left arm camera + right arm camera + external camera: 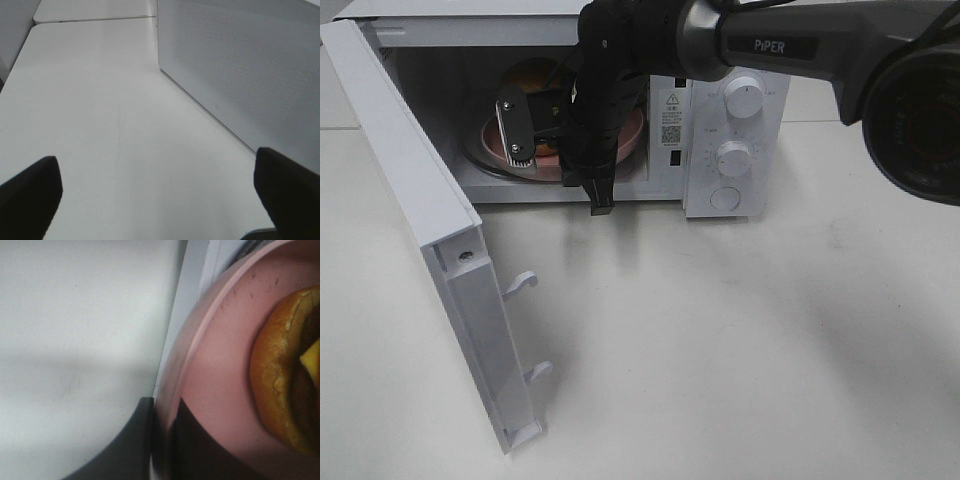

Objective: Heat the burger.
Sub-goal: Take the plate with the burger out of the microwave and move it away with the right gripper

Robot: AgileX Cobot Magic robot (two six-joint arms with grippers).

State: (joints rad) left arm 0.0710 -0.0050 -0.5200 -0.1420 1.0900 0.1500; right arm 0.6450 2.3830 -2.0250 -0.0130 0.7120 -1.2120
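The burger, with a tan-brown bun and a yellow edge, lies on a pink round plate. In the high view the plate sits inside the open microwave, and my right arm covers most of the burger. My right gripper reaches into the cavity. It is shut on the plate's near rim, with one dark finger on each side of it. My left gripper is open and holds nothing. It hovers over the bare table beside the microwave's perforated side wall. The high view does not show it.
The microwave door swings out to the left, with its latch hooks pointing into the table area. Two knobs and a round button are on the control panel to the right of the cavity. The white table stretches in front.
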